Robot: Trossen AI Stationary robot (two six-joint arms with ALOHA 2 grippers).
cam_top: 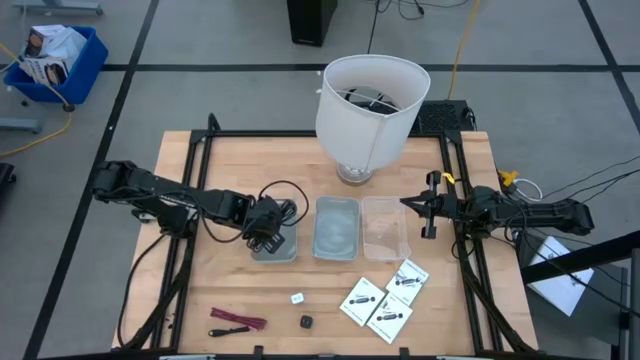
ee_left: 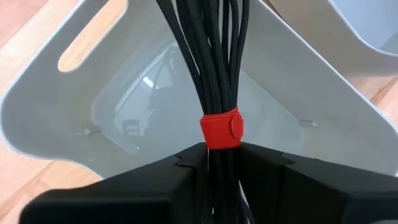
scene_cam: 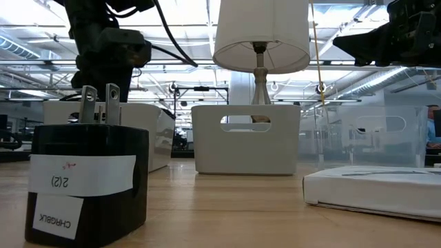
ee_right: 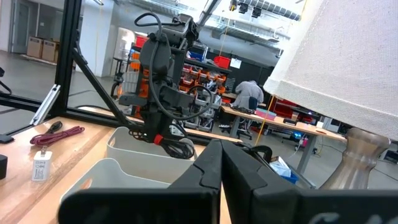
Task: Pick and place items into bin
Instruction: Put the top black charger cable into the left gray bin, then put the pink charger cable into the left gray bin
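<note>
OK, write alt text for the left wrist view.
The left gripper is shut on a bundle of black cables bound by a red strap, holding it over the open grey plastic bin below. Light wooden tabletop shows beyond the bin's rim.

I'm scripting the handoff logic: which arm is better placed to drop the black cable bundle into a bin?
Left. Its end effector is shut on the black cable bundle directly over the left grey bin. The right end effector holds nothing beside the clear bin.
</note>
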